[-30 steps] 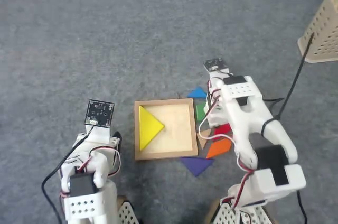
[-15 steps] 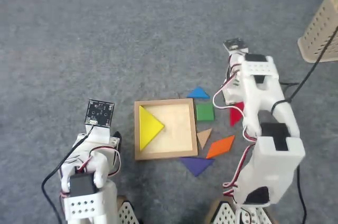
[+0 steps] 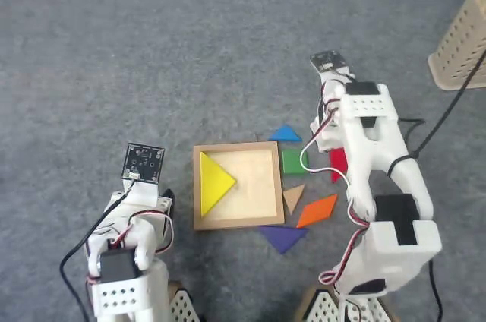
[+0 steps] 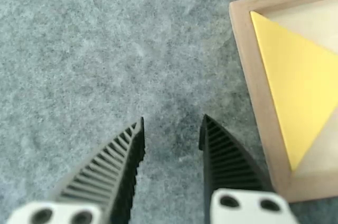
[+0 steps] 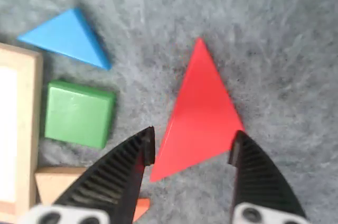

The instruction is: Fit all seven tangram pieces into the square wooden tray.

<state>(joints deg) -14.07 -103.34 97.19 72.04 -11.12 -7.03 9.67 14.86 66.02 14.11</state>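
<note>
Red triangle lies between the right arm's parted fingers (flat on the grey carpet).

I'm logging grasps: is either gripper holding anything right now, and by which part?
Nothing is held. The left gripper is open over bare carpet. The right gripper is open, its fingers either side of the red triangle, which lies flat.

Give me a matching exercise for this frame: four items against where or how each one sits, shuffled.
1 yellow triangle
2 red triangle
3 green square
4 left gripper

A lying on carpet beside the tray
B inside the tray
C open over bare carpet
D under the open right gripper

Pairs: 1-B, 2-D, 3-A, 4-C
</note>
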